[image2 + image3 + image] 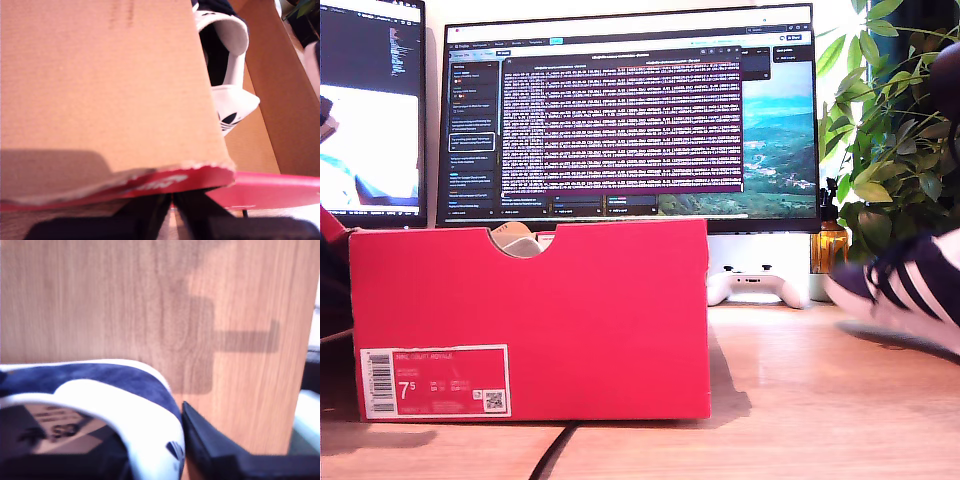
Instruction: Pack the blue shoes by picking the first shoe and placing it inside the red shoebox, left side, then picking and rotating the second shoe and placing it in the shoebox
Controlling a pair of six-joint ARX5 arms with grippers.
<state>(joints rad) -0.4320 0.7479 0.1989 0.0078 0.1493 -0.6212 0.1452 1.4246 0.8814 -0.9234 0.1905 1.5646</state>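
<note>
The red shoebox (550, 320) stands on the desk at the exterior view's left, its barcode label facing the camera. One blue shoe (227, 75) lies inside it, its white heel tab with the trefoil logo showing; its pale heel (517, 241) shows through the notch. My first gripper (172, 197) is shut on the red edge of the box's cardboard lid (100, 85). The other blue shoe (905, 285) hangs tilted above the desk at the exterior view's right. My second gripper (176, 450) is shut on that shoe's heel collar (115, 385), one dark finger (210, 450) outside it.
Two monitors (630, 110) stand behind the box. A white game controller (757, 287), an amber bottle (828, 245) and a leafy plant (895, 130) sit at the back on the exterior view's right. A black cable (555, 450) runs along the desk in front of the box.
</note>
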